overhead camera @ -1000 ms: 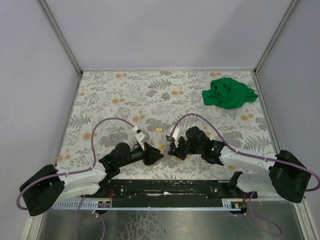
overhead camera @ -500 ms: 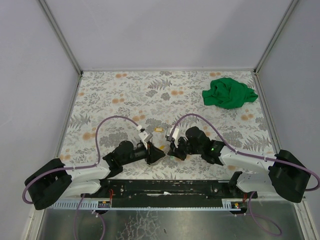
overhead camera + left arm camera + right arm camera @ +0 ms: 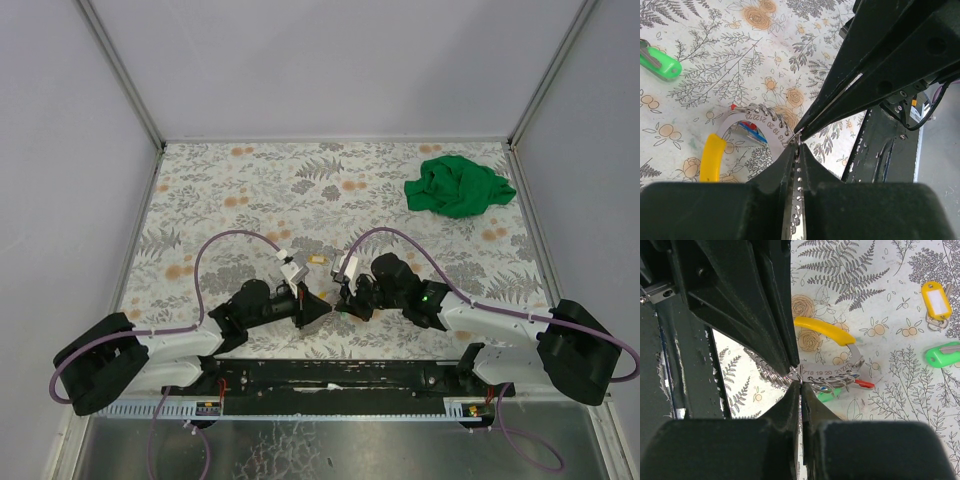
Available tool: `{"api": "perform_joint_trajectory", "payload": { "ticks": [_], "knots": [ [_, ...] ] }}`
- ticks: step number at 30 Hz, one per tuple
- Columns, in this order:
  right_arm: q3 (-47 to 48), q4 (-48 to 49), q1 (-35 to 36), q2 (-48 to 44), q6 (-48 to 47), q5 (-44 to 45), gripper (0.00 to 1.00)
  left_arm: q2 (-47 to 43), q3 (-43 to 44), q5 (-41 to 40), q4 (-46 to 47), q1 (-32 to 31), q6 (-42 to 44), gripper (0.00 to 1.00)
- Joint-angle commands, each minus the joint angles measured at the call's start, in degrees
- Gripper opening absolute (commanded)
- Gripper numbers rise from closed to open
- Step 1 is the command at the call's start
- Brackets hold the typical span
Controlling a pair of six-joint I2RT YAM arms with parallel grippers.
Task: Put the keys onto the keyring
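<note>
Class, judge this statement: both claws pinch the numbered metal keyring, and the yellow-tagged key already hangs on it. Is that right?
Not quite. The yellow-tagged key lies loose on the table, apart from the keyring, as the right wrist view shows. The left claw and the right claw do both pinch the keyring.

Table (image 3: 230,190) covered edge to edge in a pale sheet printed with grey ferns and orange-tan blossoms. Enclosed on three sides by plain lavender-grey panels: back wall (image 3: 330,60), left wall (image 3: 60,180), right wall (image 3: 600,150). Bare aluminium posts (image 3: 120,70) ran up both rear corners. A black rail (image 3: 340,372) lay along the near edge; below it sat a scuffed, dull metal sheet (image 3: 330,450). Light was even and diffuse, shadows soft, with a faint sheen on the metal.
</note>
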Motion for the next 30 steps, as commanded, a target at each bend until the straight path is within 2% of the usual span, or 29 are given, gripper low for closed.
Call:
{"api": "perform_joint_trajectory", "payload": {
  "ticks": [1, 10, 12, 14, 17, 22, 25, 30],
  "knots": [
    [2.5, 3.6, 0.0, -0.7, -0.1, -0.7, 0.00, 0.3, 1.6, 1.7, 3.9, -0.1, 1.0, 0.02],
    [0.9, 3.3, -0.3, -2.5, 1.1, 1.8, 0.02, -2.0, 1.9, 1.4, 1.7, -0.2, 6.1, 0.00],
    [0.4, 3.3, -0.9, -2.9, 1.9, 2.1, 0.06, -2.8, 2.2, 1.9, 1.1, -0.2, 8.3, 0.00],
    [0.0, 3.3, -2.1, -3.3, 3.0, 1.9, 0.17, -3.4, 2.8, 3.2, 0.0, -0.2, 11.0, 0.00],
    [-1.3, 4.5, -5.1, -4.7, 5.0, 0.2, 0.24, -4.3, 3.9, 4.5, -2.5, -0.2, 14.8, 0.00],
    [-2.3, 5.1, -10.4, -6.8, 8.0, -3.5, 0.28, -5.1, 5.0, 3.8, -5.7, -0.2, 18.5, 0.00],
    [-1.6, 3.3, -10.7, -7.6, 5.9, -4.9, 0.30, -5.2, 5.2, 3.5, -6.4, -0.1, 19.1, 0.00],
    [-3.1, 5.1, -10.8, -10.4, -0.9, -14.8, 0.41, -5.2, 6.6, 3.5, -9.2, -0.1, 21.0, 0.00]
  ]
}}
